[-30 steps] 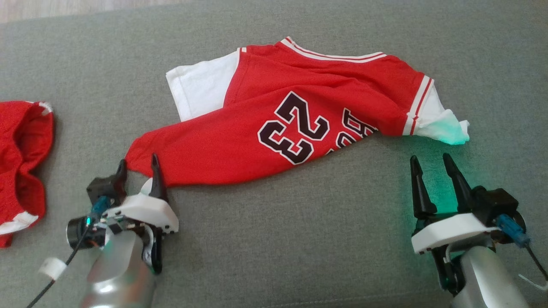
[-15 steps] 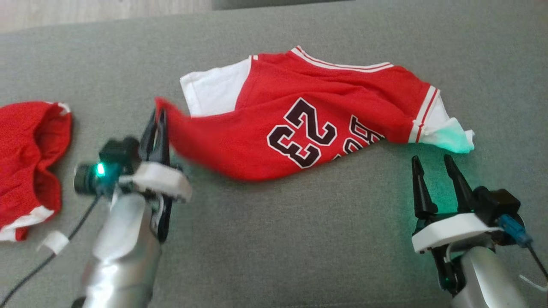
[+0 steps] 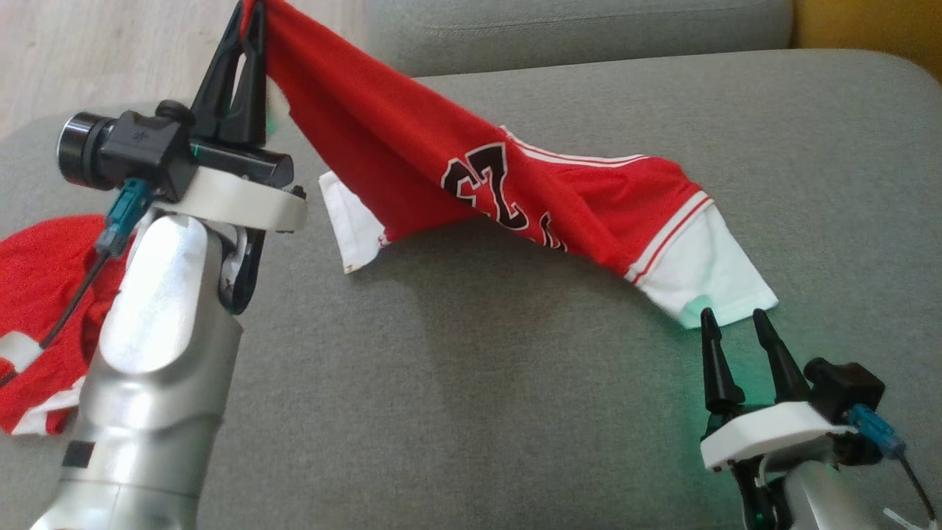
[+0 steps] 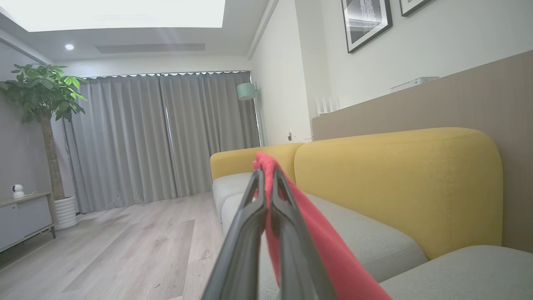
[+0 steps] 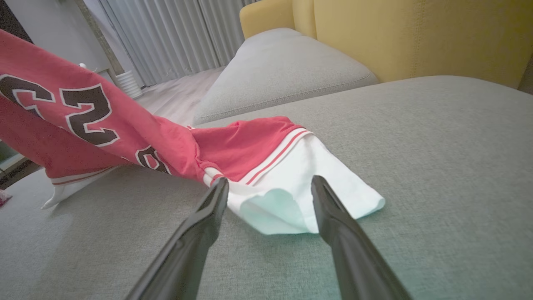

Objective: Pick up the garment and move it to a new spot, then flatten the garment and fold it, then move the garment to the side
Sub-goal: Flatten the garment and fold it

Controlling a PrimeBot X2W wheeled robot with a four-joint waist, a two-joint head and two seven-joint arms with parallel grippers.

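Left tool [image 3: 250,11] clamps a red corner high over the sofa cushion [image 3: 515,383]; garment [image 3: 412,147] sags from it down to rest there, white sleeve [image 3: 706,272] at the tips of right tool [image 3: 732,318], jaws spread, empty. Risks: single thin pinch could slip under drag; sleeve could snag on that open tool.

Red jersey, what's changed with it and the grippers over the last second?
The left gripper closed its jaws on the lower corner of the red jersey and lifted it up and away from the robot, so the cloth now hangs stretched from that corner. The head camera shifted too. Unchanged: the right gripper waits open by the white sleeve, which still lies on the grey sofa cushion.
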